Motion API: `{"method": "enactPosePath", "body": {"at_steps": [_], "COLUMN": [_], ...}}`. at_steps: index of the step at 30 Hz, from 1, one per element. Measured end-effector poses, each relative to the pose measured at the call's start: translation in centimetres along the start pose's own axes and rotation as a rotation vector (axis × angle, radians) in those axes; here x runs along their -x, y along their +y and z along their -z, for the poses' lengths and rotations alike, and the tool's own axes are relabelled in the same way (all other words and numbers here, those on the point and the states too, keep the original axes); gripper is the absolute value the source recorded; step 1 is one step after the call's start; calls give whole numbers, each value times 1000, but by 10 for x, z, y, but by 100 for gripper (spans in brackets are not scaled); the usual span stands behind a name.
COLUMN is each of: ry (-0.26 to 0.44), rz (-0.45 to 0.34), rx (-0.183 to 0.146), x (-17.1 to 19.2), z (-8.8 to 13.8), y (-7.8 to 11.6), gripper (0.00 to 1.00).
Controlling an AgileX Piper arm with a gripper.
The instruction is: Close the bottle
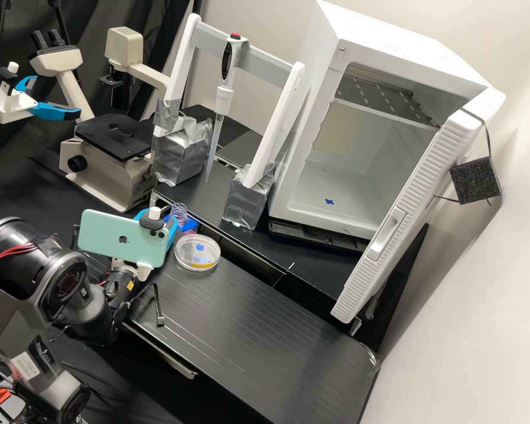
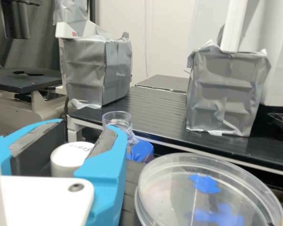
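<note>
Here's the tool (image 2: 88, 125), parted cap-wide, pinching the cap (image 2: 67, 161) top-up, presumably ready for seating! Blue stand (image 2: 142, 150) likely steadies the bottle (image 2: 117, 120).

Mint, bright blue and silver against black

The ribbed rectangular bench top (image 1: 265, 330) is black, scored with fine parallel lines. Bright blue and white mark the plastic gripper (image 1: 172, 228); the small round plastic cap (image 2: 66, 162) is white with dark handwriting. Mint green colours the flat rectangular phone (image 1: 109, 237). The clear round plastic dish (image 1: 185, 263) shows blue patches and a yellow strip. Silver-grey covers two tape-wrapped blocks (image 1: 245, 203).
</note>
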Motion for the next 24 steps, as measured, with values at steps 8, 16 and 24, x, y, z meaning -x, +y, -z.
{"method": "enactPosePath", "body": {"at_steps": [8, 16, 24], "ry": [5, 11, 34], "rz": [5, 0, -58], "rx": [-1, 1, -6], "x": [0, 0, 2], "z": [1, 2, 7], "y": [-1, 0, 11], "gripper": [0, 0, 0]}}
